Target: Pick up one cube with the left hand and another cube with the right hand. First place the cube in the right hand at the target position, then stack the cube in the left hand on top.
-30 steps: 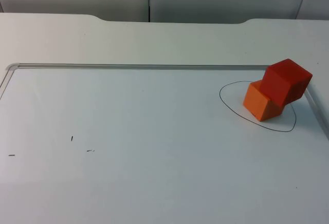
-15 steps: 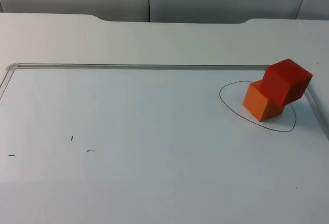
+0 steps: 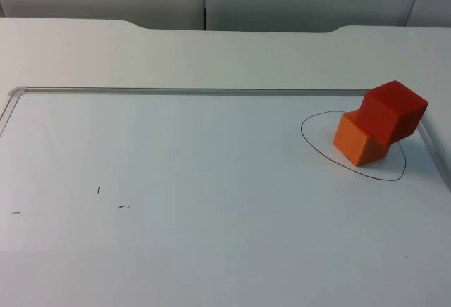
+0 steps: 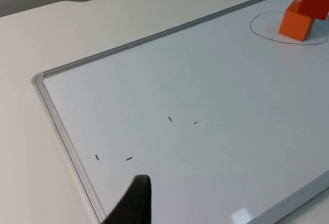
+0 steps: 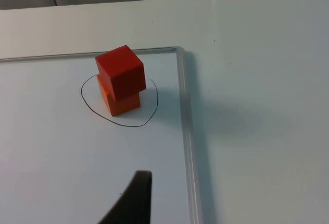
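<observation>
Evidently the stacking is done: the red cube (image 3: 393, 112) sits on the orange cube (image 3: 359, 139), and the pair stands inside the hand-drawn black outline (image 3: 352, 146) that marks the target position, near the right end of the whiteboard (image 3: 176, 180) and just beside its metal frame (image 3: 428, 138). From the right wrist view the red cube (image 5: 120, 72) rests squarely enough on the orange cube (image 5: 122, 101), though it is turned a little and overhangs one side (the top view shows the same offset). Neither cube is touched by anything. Of the left gripper one black fingertip (image 4: 132, 203) can be seen above the whiteboard's near corner, well apart from the cubes (image 4: 303, 11); of the right gripper likewise one fingertip (image 5: 132, 199), over the board close to the frame (image 5: 186, 131), with the stack some way ahead of it. Whether either pair of jaws stands wide or narrow I cannot tell — a single tip is no measure of the gap. Both arms look to be waiting clear of the work. By my reading, the task's last step is complete and nothing more needs to be grasped; any next move calls only for keeping the arms away from the stack — a nudge to the overhanging red cube could tip it off.
</observation>
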